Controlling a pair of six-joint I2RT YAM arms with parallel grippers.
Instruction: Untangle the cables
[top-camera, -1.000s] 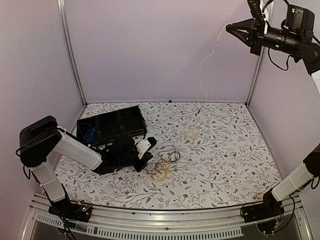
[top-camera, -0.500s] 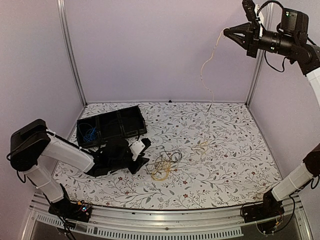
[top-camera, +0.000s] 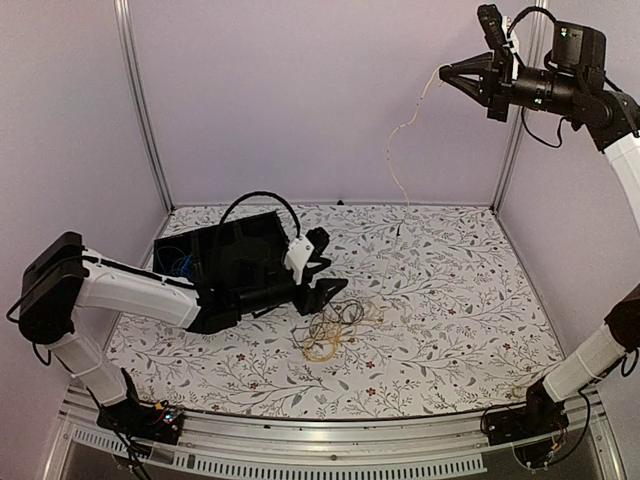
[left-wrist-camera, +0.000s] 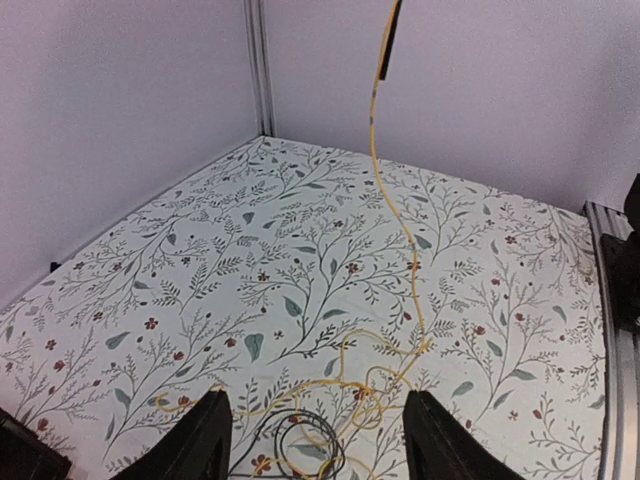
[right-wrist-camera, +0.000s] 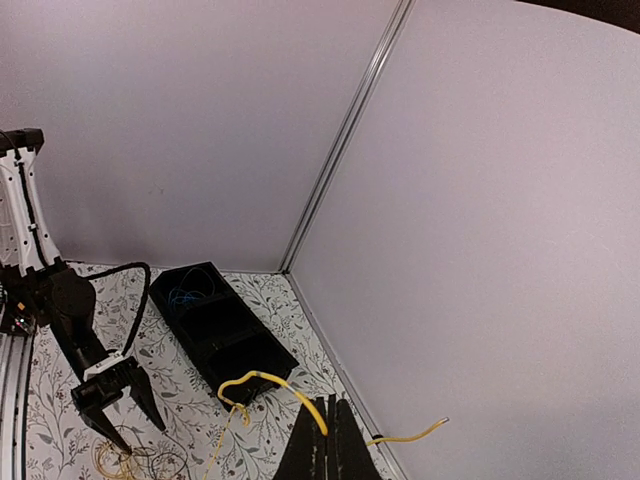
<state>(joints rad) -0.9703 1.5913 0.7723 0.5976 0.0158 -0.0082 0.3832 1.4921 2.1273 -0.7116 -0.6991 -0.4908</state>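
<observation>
Above the table (top-camera: 450, 330), yellow cable (left-wrist-camera: 373, 120) hanging from right jaws

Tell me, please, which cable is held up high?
The yellow cable, hanging from the right tool; the dark cable lies on the table, the blue cable in the tray.

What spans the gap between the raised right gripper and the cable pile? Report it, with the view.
One yellow cable, hanging from the right gripper down into the pile. Top external and left wrist views show it.
</observation>
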